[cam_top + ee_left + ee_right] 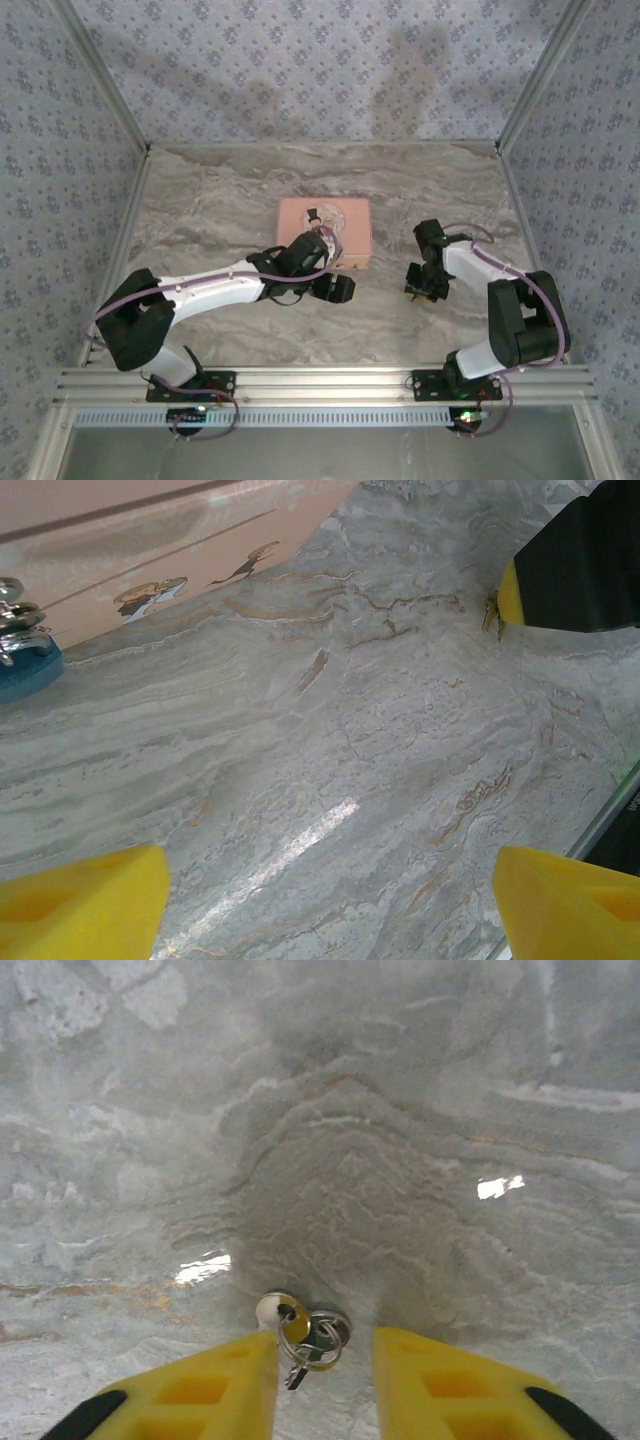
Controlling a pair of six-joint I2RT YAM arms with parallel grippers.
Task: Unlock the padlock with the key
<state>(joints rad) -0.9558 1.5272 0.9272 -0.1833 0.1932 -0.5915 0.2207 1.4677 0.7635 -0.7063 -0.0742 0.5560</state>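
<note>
Where the arms bolt on: bottom of the overhead frame, both bases on the metal rail (320, 385). I see the left arm stretched toward frame centre and the right arm folded up at the right side.
left gripper (338, 288) (325, 900): low over the marble table (220, 200), just below the centre of the overhead frame. In its wrist view the yellow fingertips (85, 895) sit in the two bottom corners, so the jaws are spread wide with bare marble between them and nothing held.
right gripper (425, 290) (325, 1340): right of centre in the overhead frame, nose down at the table. Its jaws are part-way open and straddle the key. One black-and-yellow finger also shows in the upper right corner of the left wrist view (575, 565).
key (305, 1340): bottom centre of the right wrist frame, lying on the marble on a small ring between the two yellow fingers, nearer the one at frame left. I cannot tell whether that finger touches the ring, and it is not pinched from both sides. In the left wrist view it is a tiny brownish sliver (491, 615) at the yellow tip.
padlock (25, 668): left edge of the left wrist frame, blue body with a silver shackle, hanging from the clasp on the tin's front wall.
pink tin (325, 228) (150, 540): just above centre in the overhead frame, lid shut, beyond the left gripper.
patterned walls (300, 60): top and both sides of the overhead frame.
</note>
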